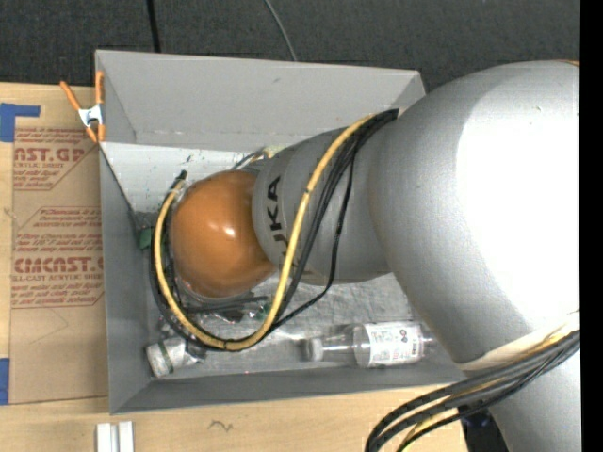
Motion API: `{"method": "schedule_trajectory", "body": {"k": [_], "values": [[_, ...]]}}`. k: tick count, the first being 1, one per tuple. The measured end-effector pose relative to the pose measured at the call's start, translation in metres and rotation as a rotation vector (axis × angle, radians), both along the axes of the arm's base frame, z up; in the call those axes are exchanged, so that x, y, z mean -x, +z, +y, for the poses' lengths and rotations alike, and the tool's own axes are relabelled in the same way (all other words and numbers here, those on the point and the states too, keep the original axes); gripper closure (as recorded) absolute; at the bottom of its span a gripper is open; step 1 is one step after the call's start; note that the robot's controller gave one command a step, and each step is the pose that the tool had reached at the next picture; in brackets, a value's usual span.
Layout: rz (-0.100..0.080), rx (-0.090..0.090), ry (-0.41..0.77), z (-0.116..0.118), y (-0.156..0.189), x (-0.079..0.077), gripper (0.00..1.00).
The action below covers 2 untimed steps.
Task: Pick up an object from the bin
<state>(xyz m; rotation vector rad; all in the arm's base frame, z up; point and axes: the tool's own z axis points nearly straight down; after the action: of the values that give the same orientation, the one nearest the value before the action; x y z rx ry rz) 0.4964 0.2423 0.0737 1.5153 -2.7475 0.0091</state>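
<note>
The arm (471,215) reaches deep into the bin (121,281) from the right. Its orange cover (212,234) sits over the left half. The gripper (215,307) is low under that cover, close to the floor. We cannot tell if it is released, clenched or grasping anything.

Two things lie nearest. A clear bottle (372,344) with a white label lies on its side along the front wall, right of the gripper. A small clear piece (162,357) sits in the front left corner, just beside the gripper. We cannot tell which one is the target, and nothing is visibly gripped.

Risks as we judge them:
- The cables (283,290) loop low around the cover, near the floor. They could drag or snag the small clear piece on the way up.
- The bottle is round and smooth. A grip off its middle could roll it or squirt it out.
- The small clear piece sits tight in the corner. The gripper could hit a wall there, or only push the piece.
- The cover hides the contact point, so a miss may go unnoticed until the lift.
</note>
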Motion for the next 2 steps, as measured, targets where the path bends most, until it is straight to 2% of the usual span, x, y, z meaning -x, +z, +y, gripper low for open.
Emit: {"method": "schedule_trajectory", "body": {"k": [1,2], "values": [[0.0,0.0,0.0,0.0,0.0,0.0,1.0],[0.004,-0.007,-0.007,-0.003,0.058,-0.003,1.0]]}}
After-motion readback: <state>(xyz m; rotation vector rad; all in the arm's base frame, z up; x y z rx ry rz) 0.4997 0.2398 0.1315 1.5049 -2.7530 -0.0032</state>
